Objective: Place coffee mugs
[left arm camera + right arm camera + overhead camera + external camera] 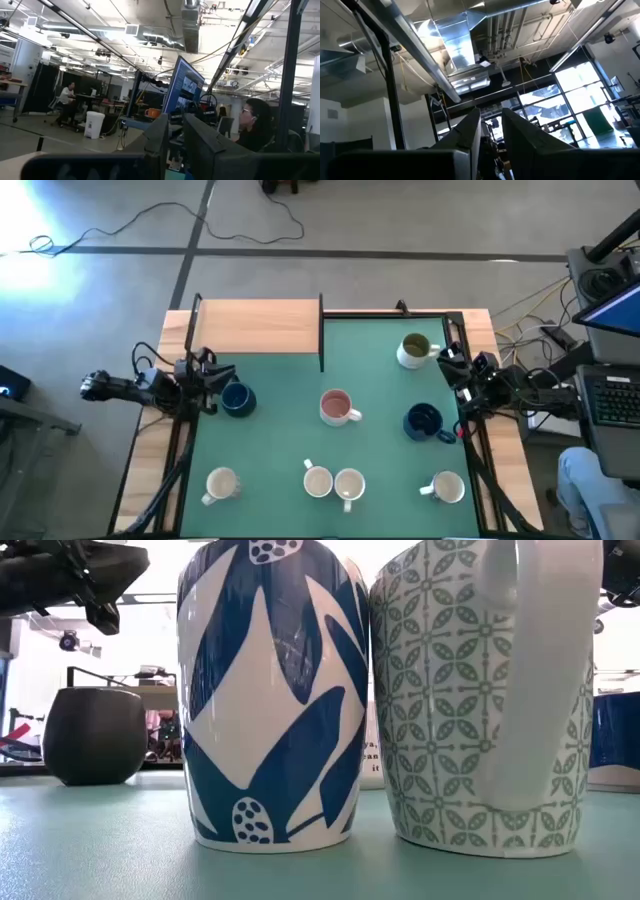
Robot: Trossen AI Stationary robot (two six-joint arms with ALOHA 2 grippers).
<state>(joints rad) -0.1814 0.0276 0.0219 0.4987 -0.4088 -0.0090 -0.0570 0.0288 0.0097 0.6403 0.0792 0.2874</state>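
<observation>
While both arms sit folded back at the table's side edges, eight mugs stand scattered on the green mat [280,450] and none is in a grip. The left gripper [205,375] is at the left edge with its fingers nearly together around a narrow gap, holding nothing, as its wrist view shows them pointing out into the room. The right gripper [452,360] rests at the right edge in much the same state, fingers close with a slim gap and empty, aimed up at the ceiling. What the next reach turns on is nearness: a dark blue mug [237,398] stands just beside the left gripper, toward the table's middle, so the left arm is the natural one for it. On the other side an olive-green-inside mug [414,350] and a second dark blue mug [424,421] both stand near the right gripper. A pink-inside mug [337,407] stands mid-table, between the arms. Along the near edge stand a white mug [221,484], a touching pair [333,482] and another white mug [446,487]. The handle direction of the left blue mug is hard to make out from above, possibly turned toward the gripper.
</observation>
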